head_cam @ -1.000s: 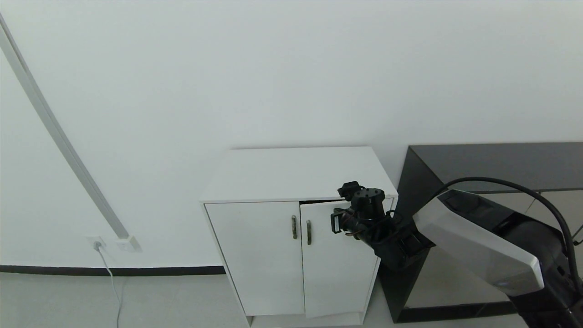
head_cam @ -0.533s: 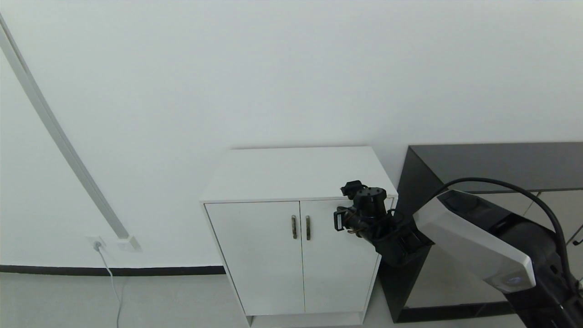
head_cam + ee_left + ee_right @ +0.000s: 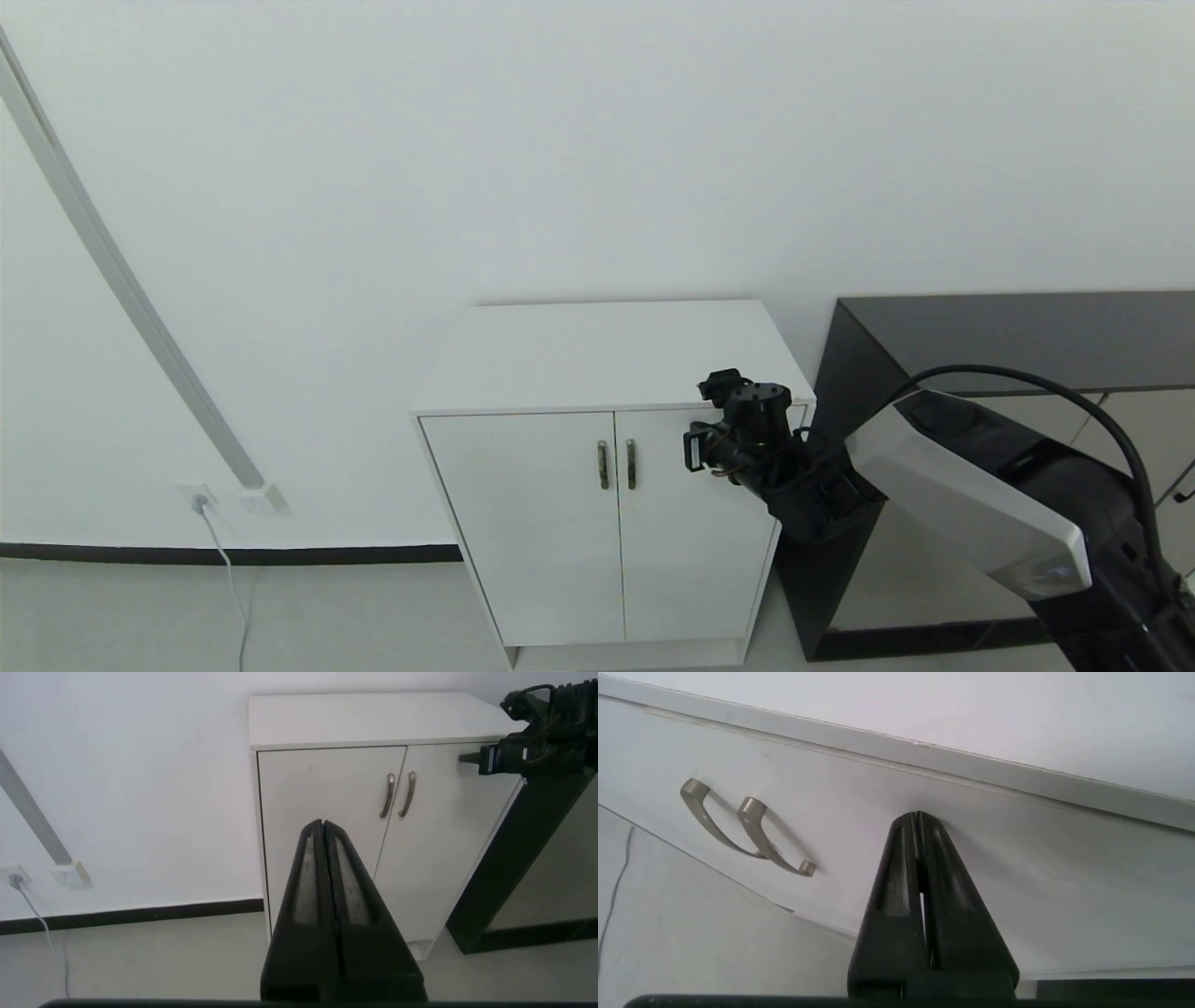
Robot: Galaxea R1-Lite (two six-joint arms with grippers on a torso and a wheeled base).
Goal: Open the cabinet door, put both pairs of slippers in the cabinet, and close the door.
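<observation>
The white two-door cabinet stands against the wall, and both doors sit flush. Two metal handles meet at the centre seam and also appear as handles in the right wrist view. My right gripper is shut, and its tip rests against the upper part of the right door, just under the cabinet's top edge. My left gripper is shut on nothing and held back from the cabinet, level with its front. From there the right gripper is seen touching the right door.
A black low sideboard with glossy fronts stands right beside the cabinet. A wall socket with a hanging cable is low on the left, under a slanted white conduit. Bare floor lies in front of the cabinet.
One second ago the right door stood slightly ajar; now it is flush. My right gripper moved in toward the cabinet with the door and has held still for the last half second.
</observation>
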